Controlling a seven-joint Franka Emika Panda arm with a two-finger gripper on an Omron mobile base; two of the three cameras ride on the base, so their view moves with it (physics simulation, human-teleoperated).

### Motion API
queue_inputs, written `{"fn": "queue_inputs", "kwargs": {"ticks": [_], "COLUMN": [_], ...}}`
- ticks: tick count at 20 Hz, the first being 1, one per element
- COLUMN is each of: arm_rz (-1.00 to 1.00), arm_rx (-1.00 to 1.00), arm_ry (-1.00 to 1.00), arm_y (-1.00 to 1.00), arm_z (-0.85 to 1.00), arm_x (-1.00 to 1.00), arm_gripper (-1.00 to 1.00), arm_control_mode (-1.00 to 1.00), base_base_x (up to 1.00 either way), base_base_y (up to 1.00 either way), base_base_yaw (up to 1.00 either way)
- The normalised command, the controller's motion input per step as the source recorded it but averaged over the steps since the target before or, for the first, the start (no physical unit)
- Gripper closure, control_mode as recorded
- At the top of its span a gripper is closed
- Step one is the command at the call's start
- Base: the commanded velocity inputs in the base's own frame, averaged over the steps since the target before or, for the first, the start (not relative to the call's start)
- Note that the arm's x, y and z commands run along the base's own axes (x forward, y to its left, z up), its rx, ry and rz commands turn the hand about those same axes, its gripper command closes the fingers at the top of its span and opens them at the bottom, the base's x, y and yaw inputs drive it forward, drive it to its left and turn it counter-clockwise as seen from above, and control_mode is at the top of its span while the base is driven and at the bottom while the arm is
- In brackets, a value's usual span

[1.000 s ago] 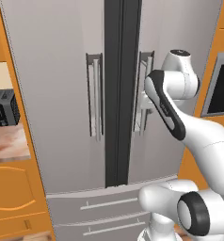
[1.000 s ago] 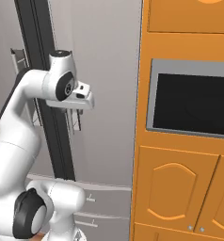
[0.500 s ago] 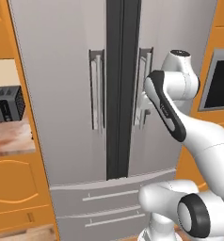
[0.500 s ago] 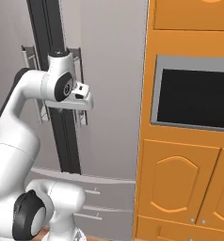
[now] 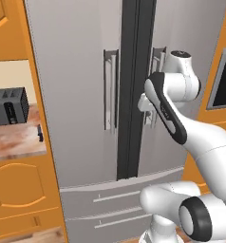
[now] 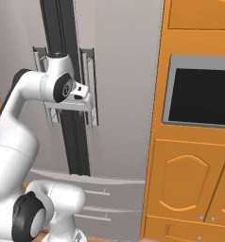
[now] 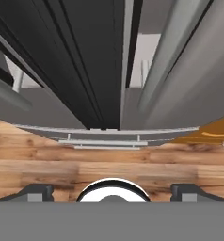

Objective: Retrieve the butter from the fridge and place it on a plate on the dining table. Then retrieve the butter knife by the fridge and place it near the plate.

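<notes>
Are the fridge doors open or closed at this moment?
Closed. Both doors of the fridge lie flush along the dark centre strip, no interior shows, and the open gripper is clear of both handles.

fridge (image 5: 81,95): smooth brushed steel | cabinets (image 6: 194,179): matt orange wood | counter (image 5: 13,140): marbled stone

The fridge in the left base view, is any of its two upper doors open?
No, both upper doors of the fridge sit shut and flush against the dark centre strip, with no interior visible.
</notes>
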Motion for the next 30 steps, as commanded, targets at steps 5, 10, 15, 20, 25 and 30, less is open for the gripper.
{"fn": "queue_inputs", "kwargs": {"ticks": [5, 10, 15, 20, 25, 30], "arm_rz": [0.0, 0.0, 0.0, 0.0, 0.0, 0.0], "arm_rx": [0.0, 0.0, 0.0, 0.0, 0.0, 0.0], "arm_ry": [0.0, 0.0, 0.0, 0.0, 0.0, 0.0], "arm_y": [0.0, 0.0, 0.0, 0.0, 0.0, -0.04], "arm_z": [0.0, 0.0, 0.0, 0.0, 0.0, 0.0], "arm_x": [0.0, 0.0, 0.0, 0.0, 0.0, 0.04], "arm_gripper": [-1.0, -1.0, -1.0, -1.0, -1.0, -1.0], "arm_control_mode": [1.0, 1.0, 1.0, 1.0, -1.0, -1.0], "base_base_x": [-0.2, -0.43, -0.35, -0.19, 0.0, 0.0], "base_base_y": [0.01, 0.0, 0.0, 0.04, 0.0, 0.0], "base_base_yaw": [0.0, 0.0, 0.0, 0.0, 0.0, 0.0]}}
